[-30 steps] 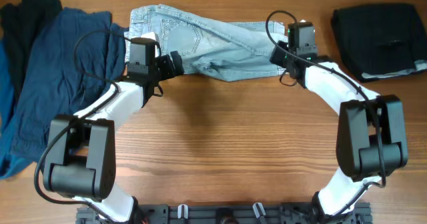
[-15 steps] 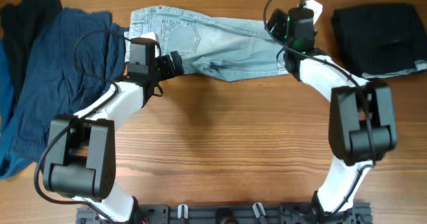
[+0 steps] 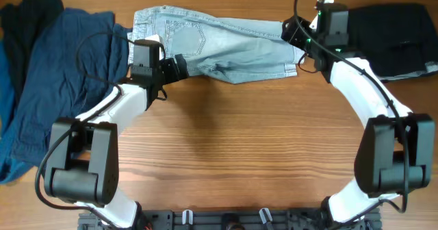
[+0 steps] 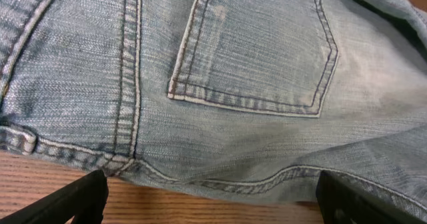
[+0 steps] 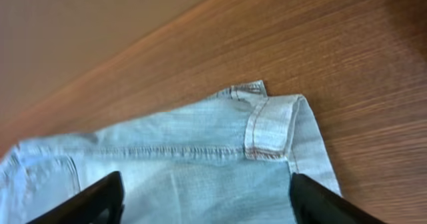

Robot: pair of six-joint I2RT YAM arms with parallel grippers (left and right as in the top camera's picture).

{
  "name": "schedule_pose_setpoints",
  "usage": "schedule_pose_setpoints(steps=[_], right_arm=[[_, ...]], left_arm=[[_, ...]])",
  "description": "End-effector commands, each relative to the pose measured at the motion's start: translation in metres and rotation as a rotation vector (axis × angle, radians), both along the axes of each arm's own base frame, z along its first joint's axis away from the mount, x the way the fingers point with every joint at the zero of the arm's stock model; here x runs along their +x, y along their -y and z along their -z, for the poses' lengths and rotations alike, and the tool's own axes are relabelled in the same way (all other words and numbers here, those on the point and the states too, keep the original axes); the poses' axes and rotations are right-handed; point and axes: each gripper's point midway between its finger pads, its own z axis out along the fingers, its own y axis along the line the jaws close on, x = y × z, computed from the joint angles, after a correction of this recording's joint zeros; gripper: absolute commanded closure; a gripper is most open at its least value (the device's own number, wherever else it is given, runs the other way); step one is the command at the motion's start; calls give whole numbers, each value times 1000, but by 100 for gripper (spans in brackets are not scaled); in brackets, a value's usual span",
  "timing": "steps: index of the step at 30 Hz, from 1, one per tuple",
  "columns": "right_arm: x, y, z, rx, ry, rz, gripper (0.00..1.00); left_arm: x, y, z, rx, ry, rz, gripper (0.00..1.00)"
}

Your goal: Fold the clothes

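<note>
Denim shorts [image 3: 219, 45] lay between navy heap [image 3: 55, 72] and black garment [image 3: 393, 38]. Left gripper [image 3: 181, 64] gaped at their edge. Right gripper [image 3: 295, 34] gaped over the hem.

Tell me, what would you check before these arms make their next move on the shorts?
1. Left end effector open: ok.
2. Right end effector open: ok.
3. Denim shorts spread flat: not ok; the hem corner is turned over.
4. Hem lies ahead of the right end effector: ok.
5. Shorts clear of the navy garment: cannot tell; their edges look very close.
</note>
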Motion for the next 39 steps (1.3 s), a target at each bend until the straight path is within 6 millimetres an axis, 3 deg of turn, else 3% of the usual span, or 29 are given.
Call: schedule_pose_setpoints(steps=[1, 5, 8, 13, 15, 16, 17, 18, 19, 23, 28, 30, 31, 33, 36, 39], right_arm=[[1, 0, 36, 105, -98, 109, 25], [-1, 0, 76, 207, -195, 227, 26], [7, 3, 90, 246, -190, 288, 27], [31, 4, 95, 284, -93, 308, 28], [33, 4, 101, 295, -96, 322, 41], [33, 4, 106, 295, -100, 324, 53], [33, 4, 110, 290, -106, 322, 76], [33, 4, 110, 286, -101, 319, 89], [34, 5, 109, 283, -94, 318, 96], [61, -2, 70, 243, -1, 226, 96], [100, 1, -4, 246, 103, 246, 96], [108, 5, -7, 252, 142, 271, 96], [110, 6, 3, 260, 135, 283, 86], [114, 5, 36, 253, 100, 286, 4], [102, 4, 74, 226, -9, 284, 1], [95, 7, 69, 184, -39, 262, 0]], left_arm=[[2, 2, -2, 8, 10, 20, 0], [2, 2, -2, 9, 9, 20, 0], [0, 2, 0, 11, -5, 20, 0], [-4, 1, 3, 14, -24, 20, 0], [-4, 1, 3, 14, -23, 20, 0], [-4, 1, 3, 14, -22, 20, 0], [-4, 1, 3, 14, -23, 20, 0], [-4, 1, 3, 14, -23, 20, 0], [-3, 1, 3, 14, -22, 19, 0], [-4, 1, 3, 14, -23, 20, 0], [-4, 1, 3, 14, -23, 20, 0], [-4, 1, 3, 14, -23, 20, 1], [-4, 1, 3, 14, -23, 20, 0], [-4, 1, 3, 14, -23, 20, 0], [-5, 1, 4, 15, -30, 20, 0], [-5, 1, 4, 15, -32, 20, 0]])
